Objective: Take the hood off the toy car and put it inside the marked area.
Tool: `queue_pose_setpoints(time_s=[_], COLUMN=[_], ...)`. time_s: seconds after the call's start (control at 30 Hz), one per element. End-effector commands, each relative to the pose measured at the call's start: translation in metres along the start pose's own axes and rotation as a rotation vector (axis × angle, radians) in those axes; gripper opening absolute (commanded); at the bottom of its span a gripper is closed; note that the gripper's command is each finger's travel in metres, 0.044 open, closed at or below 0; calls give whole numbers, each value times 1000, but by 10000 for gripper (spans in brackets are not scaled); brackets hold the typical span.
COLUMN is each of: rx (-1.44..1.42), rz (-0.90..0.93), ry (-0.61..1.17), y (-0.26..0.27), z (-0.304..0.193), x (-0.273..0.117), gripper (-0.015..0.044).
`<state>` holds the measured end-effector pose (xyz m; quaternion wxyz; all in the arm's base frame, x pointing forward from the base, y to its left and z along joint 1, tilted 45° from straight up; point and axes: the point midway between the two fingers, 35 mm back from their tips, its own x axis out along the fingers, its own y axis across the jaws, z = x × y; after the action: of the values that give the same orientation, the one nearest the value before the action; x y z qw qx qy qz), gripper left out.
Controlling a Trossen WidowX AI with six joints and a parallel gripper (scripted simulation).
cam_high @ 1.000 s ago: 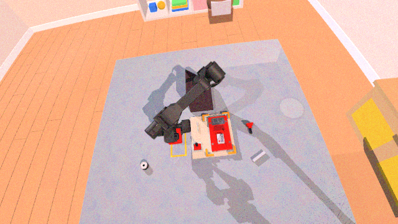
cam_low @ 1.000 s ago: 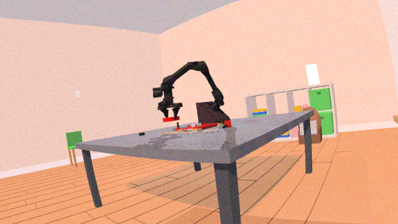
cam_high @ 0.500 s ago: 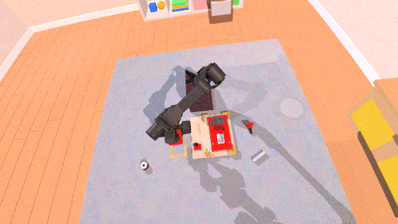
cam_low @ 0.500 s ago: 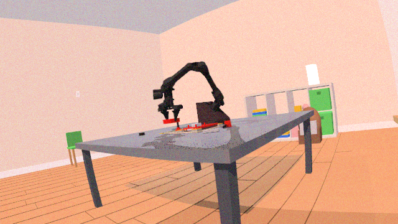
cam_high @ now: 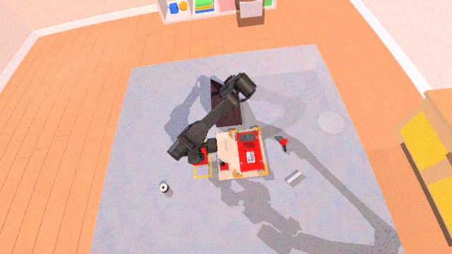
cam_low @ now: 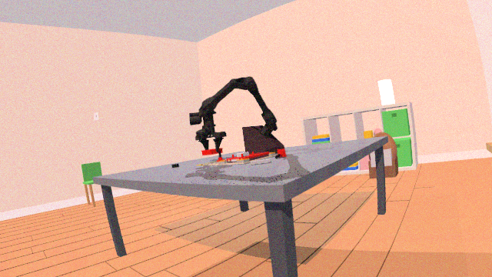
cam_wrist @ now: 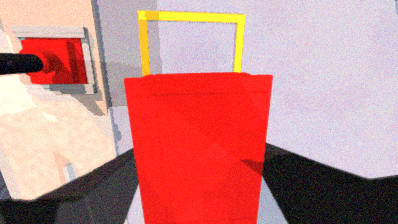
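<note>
My gripper is shut on the red hood, with one dark finger on each side of it. The hood is held level a little above the table. The marked area is a yellow outline; in the wrist view its far end shows beyond the hood, and the hood hides its near end. The red toy car lies on the beige board, right of the gripper in the top view, without its hood.
The beige board stands close beside the outline and bears a red block with a black peg. A dark panel stands behind. A small cylinder, a red-tipped piece and a pale bar lie around.
</note>
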<state>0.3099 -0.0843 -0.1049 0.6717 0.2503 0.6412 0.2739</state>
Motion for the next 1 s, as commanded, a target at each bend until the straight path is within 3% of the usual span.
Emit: queue_pose_setpoints(time_s=[0.0,0.97], rx=[9,9], rz=[7,9], ry=[0,0], y=[1,3], z=[-2,-4], x=[4,26], gripper=[0,0])
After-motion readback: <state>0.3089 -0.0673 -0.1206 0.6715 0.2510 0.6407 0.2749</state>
